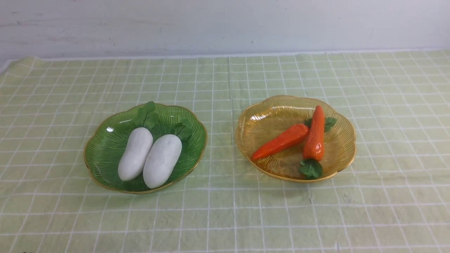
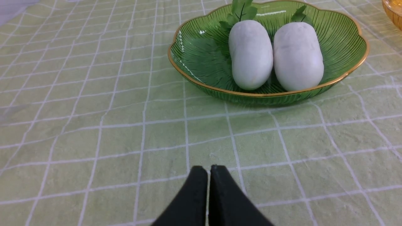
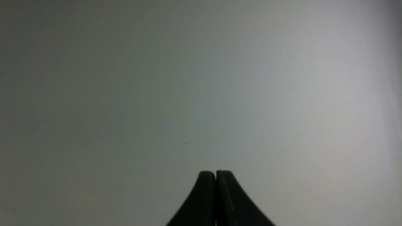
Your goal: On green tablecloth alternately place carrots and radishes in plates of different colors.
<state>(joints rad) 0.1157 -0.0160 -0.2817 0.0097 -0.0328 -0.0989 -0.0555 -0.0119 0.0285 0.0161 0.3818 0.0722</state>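
Observation:
On the green tablecloth (image 1: 225, 211) stand two plates. The green plate (image 1: 105, 151) on the left holds two white radishes (image 1: 135, 153) (image 1: 162, 160) side by side, leaves pointing away. The amber plate (image 1: 267, 119) on the right holds two orange carrots (image 1: 281, 141) (image 1: 315, 134), one crossing over the other's top. Neither arm shows in the front view. My left gripper (image 2: 209, 168) is shut and empty, low over the cloth in front of the green plate (image 2: 201, 53) and its radishes (image 2: 250, 53) (image 2: 297, 55). My right gripper (image 3: 215, 172) is shut and empty, facing a blank grey surface.
A pale wall (image 1: 225, 24) runs behind the table's far edge. The cloth is slightly wrinkled near the front. A sliver of the amber plate (image 2: 392, 11) shows at the corner of the left wrist view.

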